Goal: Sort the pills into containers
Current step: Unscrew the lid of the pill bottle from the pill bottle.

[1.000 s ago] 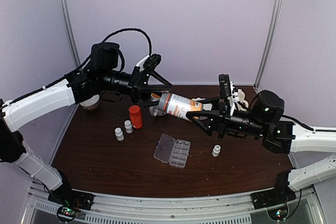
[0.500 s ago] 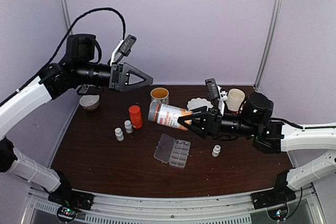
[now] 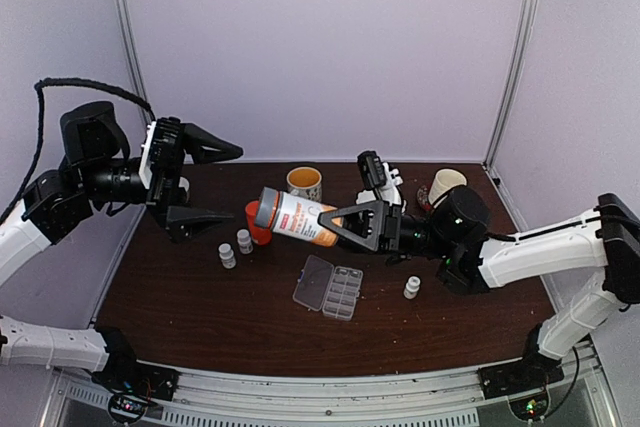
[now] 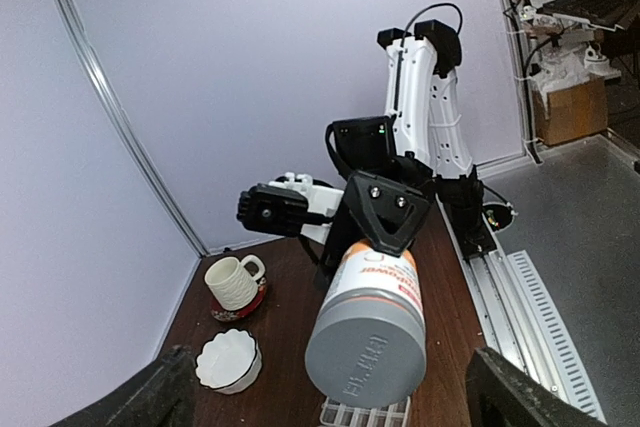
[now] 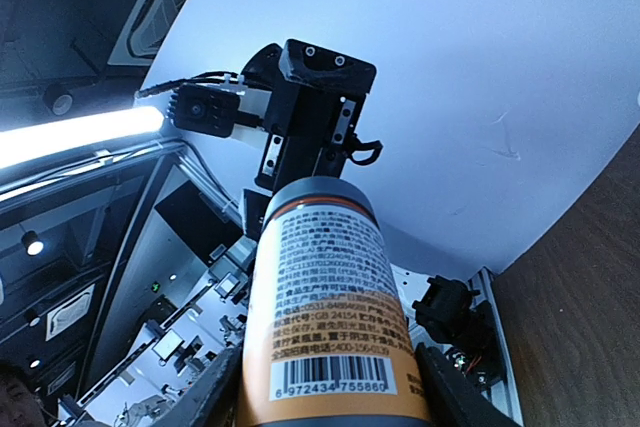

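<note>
My right gripper (image 3: 338, 223) is shut on a large orange-and-white bottle (image 3: 293, 217) with a grey cap, held tilted above the table with the cap toward the left. The right wrist view shows the bottle's label (image 5: 335, 317) between my right gripper's fingers (image 5: 215, 392). My left gripper (image 3: 222, 183) stands open and holds nothing, a short way left of the cap; the left wrist view faces the grey cap (image 4: 368, 347). The clear organizer box with the containers (image 3: 328, 287) lies open on the table below the bottle. No pills can be made out.
A small red bottle (image 3: 256, 235) stands partly behind the big bottle. Small white bottles stand at the left (image 3: 227, 255), (image 3: 244, 240) and at the right (image 3: 411, 287). A mug (image 3: 304, 182), a white cup (image 3: 445, 185) and a fluted white bowl (image 4: 227, 359) sit at the back.
My left gripper opened fully and drew back from the bottle's cap end to the left. My right arm carried the bottle leftward, toward the left gripper.
</note>
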`<action>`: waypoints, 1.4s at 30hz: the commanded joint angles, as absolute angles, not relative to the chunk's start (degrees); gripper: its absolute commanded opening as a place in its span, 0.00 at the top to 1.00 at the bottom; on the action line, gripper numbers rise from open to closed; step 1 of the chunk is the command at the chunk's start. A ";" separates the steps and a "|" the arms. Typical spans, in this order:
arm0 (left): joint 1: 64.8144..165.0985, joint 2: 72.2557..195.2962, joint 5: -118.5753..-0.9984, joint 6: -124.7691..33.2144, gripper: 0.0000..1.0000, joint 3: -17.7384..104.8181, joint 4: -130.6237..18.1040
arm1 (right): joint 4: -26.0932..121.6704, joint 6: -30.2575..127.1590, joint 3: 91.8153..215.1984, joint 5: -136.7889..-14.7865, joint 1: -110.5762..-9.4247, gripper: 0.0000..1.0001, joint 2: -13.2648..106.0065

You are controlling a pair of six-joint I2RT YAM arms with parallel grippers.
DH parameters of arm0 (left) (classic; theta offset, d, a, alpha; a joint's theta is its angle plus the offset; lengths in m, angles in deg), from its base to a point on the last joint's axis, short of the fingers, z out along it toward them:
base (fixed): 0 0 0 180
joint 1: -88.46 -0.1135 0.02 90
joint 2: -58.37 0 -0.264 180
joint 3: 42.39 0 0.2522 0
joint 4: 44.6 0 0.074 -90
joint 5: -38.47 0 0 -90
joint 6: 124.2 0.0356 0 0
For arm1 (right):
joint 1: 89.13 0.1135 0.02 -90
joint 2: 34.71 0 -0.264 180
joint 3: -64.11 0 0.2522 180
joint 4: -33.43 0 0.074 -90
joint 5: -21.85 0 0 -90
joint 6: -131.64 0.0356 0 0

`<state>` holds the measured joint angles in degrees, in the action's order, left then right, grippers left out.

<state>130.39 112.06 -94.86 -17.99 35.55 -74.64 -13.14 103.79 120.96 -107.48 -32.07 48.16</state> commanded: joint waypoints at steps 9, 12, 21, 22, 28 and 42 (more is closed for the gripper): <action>130.20 114.01 -99.32 -4.10 0.02 39.70 -86.98 | -44.19 118.47 126.26 -111.32 -32.26 1.00 61.09; 130.33 114.24 -99.80 -4.05 0.02 39.79 -88.13 | -44.26 118.96 127.43 -111.65 -32.26 1.00 62.39; 131.60 116.06 -95.53 -3.47 0.02 40.92 -86.76 | -43.72 119.53 129.18 -111.83 -32.26 1.00 64.20; 131.61 116.17 -95.08 -3.73 0.02 41.01 -86.18 | -43.77 119.56 129.20 -111.83 -32.27 1.00 64.27; 132.15 117.40 -95.09 -4.27 0.02 43.16 -85.01 | -43.37 119.26 129.11 -111.65 -32.26 1.00 64.69; 135.90 119.58 -89.62 -3.71 0.18 46.14 -88.55 | -41.90 118.46 129.11 -111.57 -32.26 1.00 65.13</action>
<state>135.57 118.95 -91.60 -3.59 43.77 -88.95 -40.44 119.35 127.54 -111.04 -32.16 64.73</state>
